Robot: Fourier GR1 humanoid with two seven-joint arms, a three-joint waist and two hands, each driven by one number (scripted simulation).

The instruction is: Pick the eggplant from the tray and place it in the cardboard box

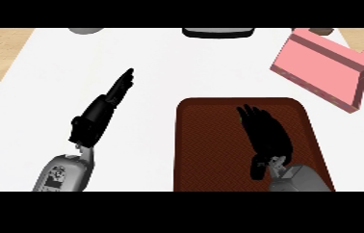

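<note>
I see the right robot hand point(263, 131) spread flat above the brown tray point(206, 145); the left robot hand point(107, 107) hovers straight-fingered over the white desk point(142, 58); pink box point(320, 68) beyond.

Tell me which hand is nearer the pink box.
Right. The right hand is over the tray, below-left of the pink box; the left hand is far across the counter.
</note>
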